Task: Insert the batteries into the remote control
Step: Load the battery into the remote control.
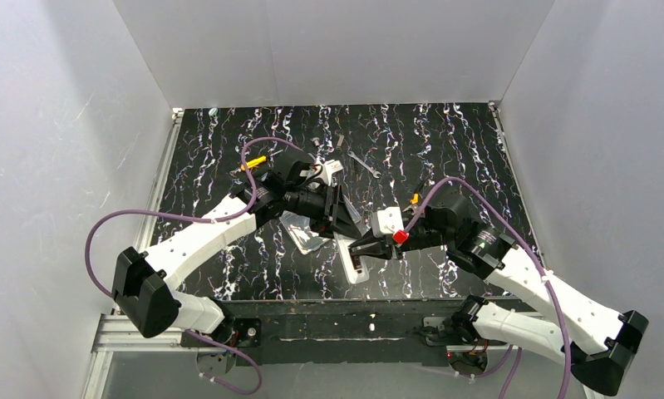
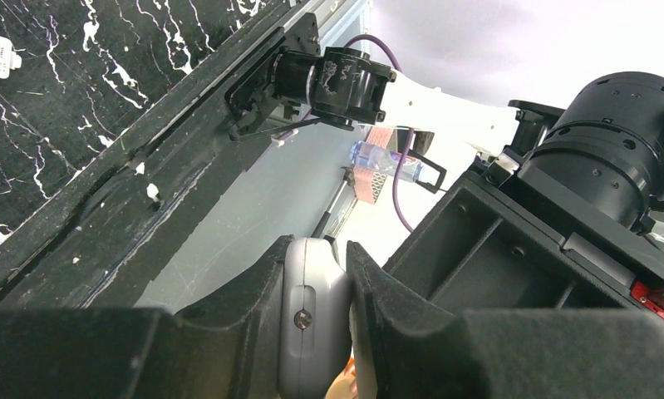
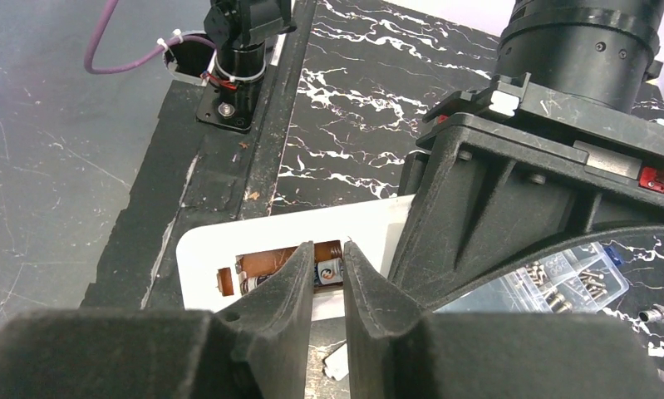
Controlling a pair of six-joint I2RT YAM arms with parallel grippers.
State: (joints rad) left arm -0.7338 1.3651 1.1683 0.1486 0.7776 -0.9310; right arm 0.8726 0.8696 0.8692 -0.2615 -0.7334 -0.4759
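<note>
The remote control (image 3: 205, 249) is at the table's (image 3: 353, 108) near edge, compartment up, one end pinched by the left gripper (image 2: 316, 258). The right gripper (image 3: 328, 252) hangs over the compartment's battery (image 3: 328, 270), fingers nearly together; whether it grips is unclear.

We see the remote control (image 1: 355, 264), a slim white rectangle, held back side up above the front part of the table (image 1: 461, 141). Its compartment stands open and brownish inside. A pale-labelled battery (image 3: 329, 269) sits lengthwise in it.
</note>
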